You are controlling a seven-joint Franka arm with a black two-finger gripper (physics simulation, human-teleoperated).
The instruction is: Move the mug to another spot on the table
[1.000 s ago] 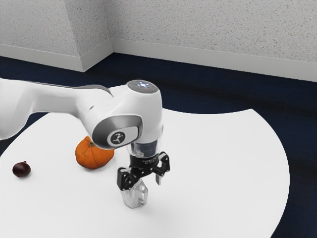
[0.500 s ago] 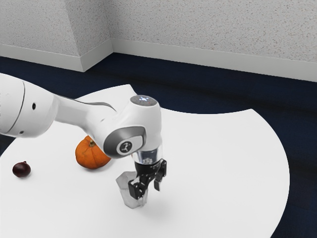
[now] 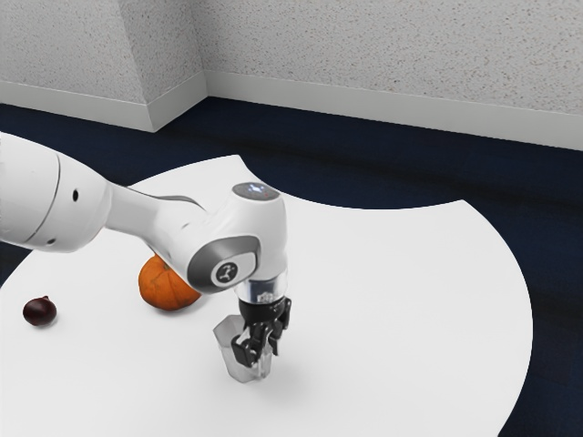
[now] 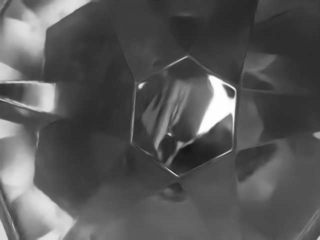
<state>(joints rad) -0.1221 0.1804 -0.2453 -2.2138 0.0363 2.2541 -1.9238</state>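
The mug [image 3: 233,350] is a clear, faceted glass cup standing upright on the white table [image 3: 410,300], toward its front. My gripper [image 3: 258,348] points straight down and has come down onto the mug's rim on the side toward the exterior view's right. Its black fingers [image 3: 271,339] straddle that wall and stand a little apart, so I read it as open. In the wrist view I look down into the mug, with its six-sided bottom [image 4: 182,116] directly below my hand.
An orange pumpkin [image 3: 164,287] sits just behind the mug toward the exterior view's left, partly hidden by my arm. A small dark chestnut-like object [image 3: 39,310] lies near the table's left edge. Bare white tabletop stretches toward the exterior view's right.
My hand has turned and sunk from just above the mug down onto its rim. The fingers look closer together than a second ago. The mug, pumpkin and dark object have not moved.
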